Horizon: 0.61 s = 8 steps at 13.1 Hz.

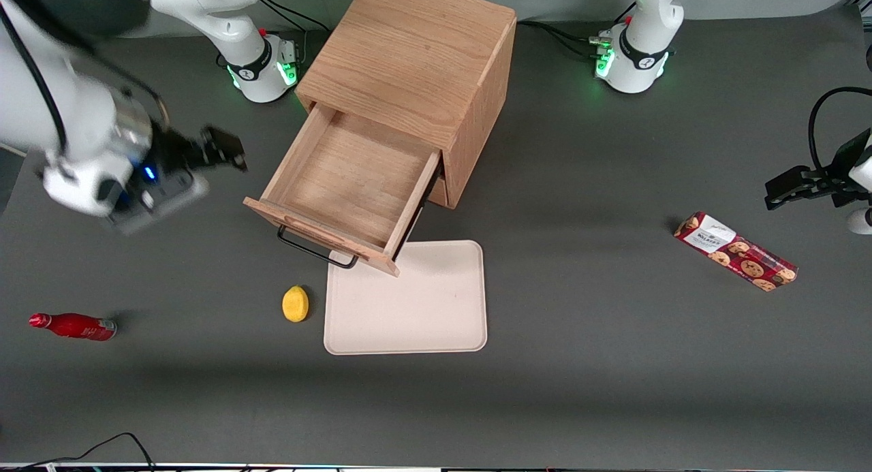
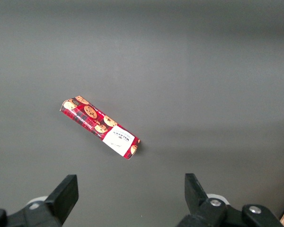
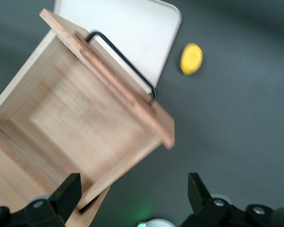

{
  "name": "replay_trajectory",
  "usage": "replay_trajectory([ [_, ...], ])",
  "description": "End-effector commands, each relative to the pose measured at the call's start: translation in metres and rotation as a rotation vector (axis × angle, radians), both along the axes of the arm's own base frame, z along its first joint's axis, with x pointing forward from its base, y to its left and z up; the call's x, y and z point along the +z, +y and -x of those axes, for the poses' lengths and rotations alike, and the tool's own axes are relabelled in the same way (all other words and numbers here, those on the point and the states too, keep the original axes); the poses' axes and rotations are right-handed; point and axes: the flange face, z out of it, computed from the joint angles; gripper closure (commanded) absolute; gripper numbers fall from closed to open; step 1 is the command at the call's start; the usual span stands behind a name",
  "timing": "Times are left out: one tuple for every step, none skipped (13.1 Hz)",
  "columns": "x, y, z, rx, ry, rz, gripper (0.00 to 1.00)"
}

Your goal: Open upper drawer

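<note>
The upper drawer (image 1: 351,179) of the oak cabinet (image 1: 415,56) stands pulled far out, its inside empty. Its thin black wire handle (image 1: 315,248) hangs at the front panel, over the edge of the tray. My right gripper (image 1: 221,148) is open and empty, raised above the table beside the drawer, toward the working arm's end, apart from the handle. In the right wrist view the drawer (image 3: 80,123) and its handle (image 3: 123,59) show below my gripper (image 3: 135,196), with the fingers (image 3: 68,194) spread wide.
A cream tray (image 1: 409,302) lies in front of the cabinet, partly under the drawer front. A yellow lemon (image 1: 295,303) lies beside it. A red bottle (image 1: 73,326) lies toward the working arm's end. A cookie box (image 1: 736,250) lies toward the parked arm's end.
</note>
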Motion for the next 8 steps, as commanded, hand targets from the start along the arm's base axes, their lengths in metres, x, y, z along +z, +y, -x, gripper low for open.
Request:
replay_trajectory([
  [0.003,-0.027,0.070,-0.129,-0.020,0.084,0.00],
  [0.006,-0.048,0.086,-0.180,-0.033,0.089,0.00],
  [0.001,-0.062,0.102,-0.211,-0.030,0.090,0.00],
  [-0.004,-0.079,0.120,-0.260,-0.058,0.086,0.00],
  [-0.009,-0.104,0.131,-0.291,-0.066,0.072,0.00],
  [-0.011,-0.115,0.136,-0.301,-0.064,0.078,0.00],
  [-0.012,-0.119,0.135,-0.289,-0.069,0.115,0.00],
  [-0.011,-0.122,0.133,-0.276,-0.081,0.142,0.00],
])
